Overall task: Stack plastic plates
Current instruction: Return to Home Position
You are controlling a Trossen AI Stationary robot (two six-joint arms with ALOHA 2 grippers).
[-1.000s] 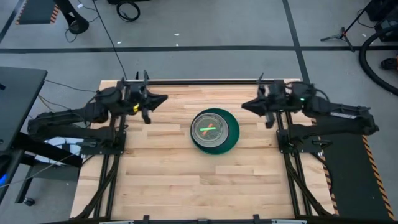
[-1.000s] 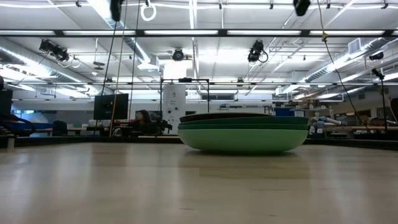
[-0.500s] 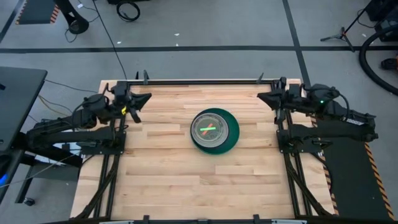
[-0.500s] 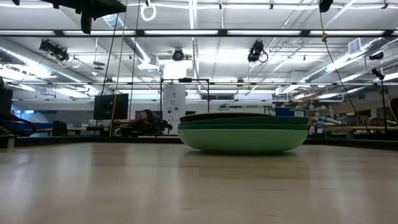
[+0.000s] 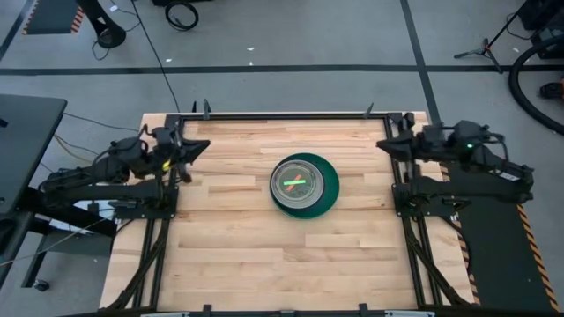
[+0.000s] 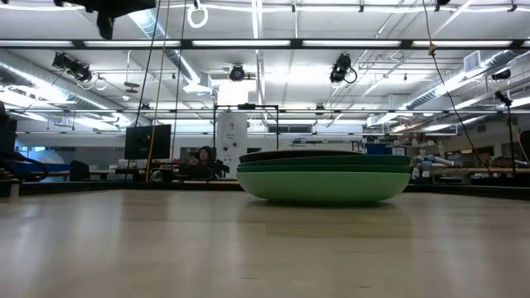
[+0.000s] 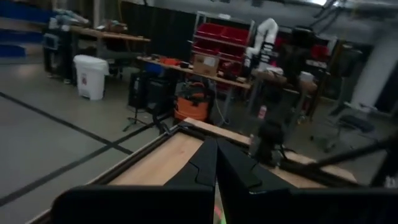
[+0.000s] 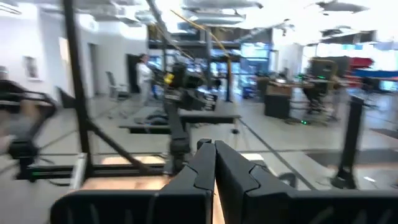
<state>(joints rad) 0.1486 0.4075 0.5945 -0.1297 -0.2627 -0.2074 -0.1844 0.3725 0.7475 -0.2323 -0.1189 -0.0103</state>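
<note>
The plastic plates (image 5: 304, 184) stand as one stack near the middle of the table, a dark green plate at the bottom edge, dark and grey ones on top, small bright pieces in the centre. In the low view the stack (image 6: 324, 176) rests on its rounded light green bottom plate. My left gripper (image 5: 201, 145) is shut at the table's far left corner, well left of the stack. My right gripper (image 5: 385, 143) is shut at the far right corner. Both wrist views show the fingers (image 7: 216, 163) (image 8: 214, 163) closed together, holding nothing.
Bare wooden tabletop (image 5: 264, 246) lies all around the stack. Black metal frames (image 5: 150, 202) stand along the left and right table edges under the arms. A dark rail (image 5: 282, 114) runs along the far edge. A person (image 6: 201, 157) sits far off in the room.
Both arms have drawn back from the stack toward their own sides: the left gripper moved toward the table's left edge, the right gripper toward the right edge and slightly toward the far edge. The stack has stayed where it was.
</note>
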